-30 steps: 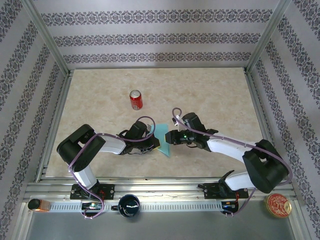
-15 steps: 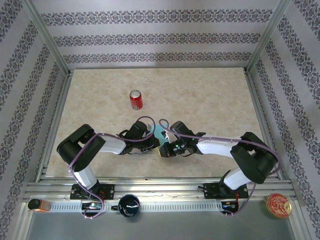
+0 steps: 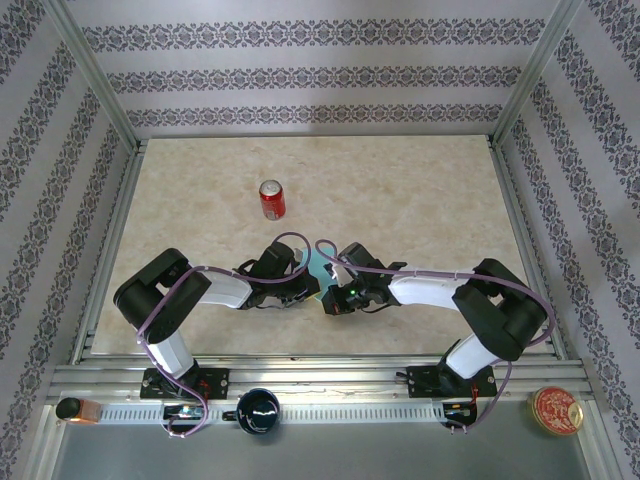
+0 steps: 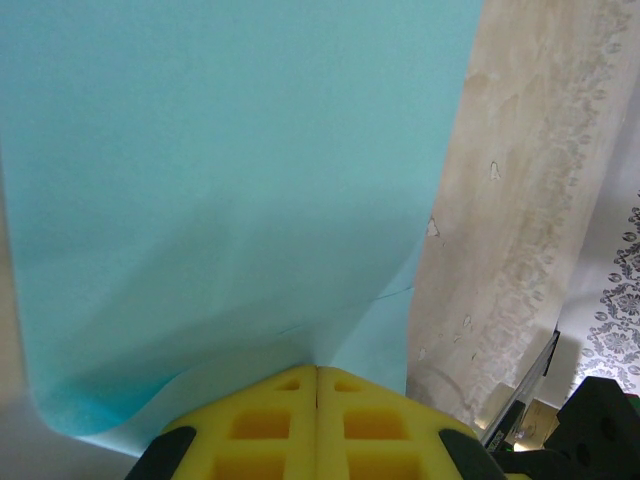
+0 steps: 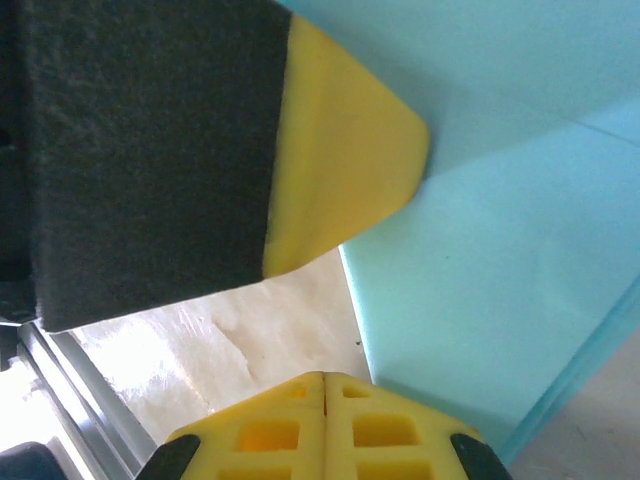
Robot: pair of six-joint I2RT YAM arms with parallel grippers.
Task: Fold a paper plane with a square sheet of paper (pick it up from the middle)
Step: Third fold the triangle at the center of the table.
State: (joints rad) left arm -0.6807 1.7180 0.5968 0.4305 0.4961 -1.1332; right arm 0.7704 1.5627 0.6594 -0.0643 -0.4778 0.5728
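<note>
The square sheet of paper (image 3: pixel 318 266) is turquoise and partly folded, held up between the two grippers at the table's near middle. My left gripper (image 3: pixel 307 289) is shut on it. In the left wrist view the paper (image 4: pixel 220 170) rises straight out of the closed yellow tips of the left gripper (image 4: pixel 317 368). My right gripper (image 3: pixel 329 298) sits close beside it, shut. In the right wrist view the right gripper (image 5: pixel 325 376) has nothing showing in its seam, and the paper's (image 5: pixel 500 250) lower edge passes just right of its tip. A left finger (image 5: pixel 340 150) pinches the paper above.
A red soda can (image 3: pixel 272 200) stands upright on the marble table (image 3: pixel 420 200), behind the grippers. A black cup (image 3: pixel 258 410) and a round orange lid (image 3: pixel 556 410) lie on the rail in front of the arm bases. Patterned walls enclose three sides.
My right gripper has moved left to the paper beside the left gripper and has shut. Most of the sheet is now hidden between the two wrists. The left arm has stayed put.
</note>
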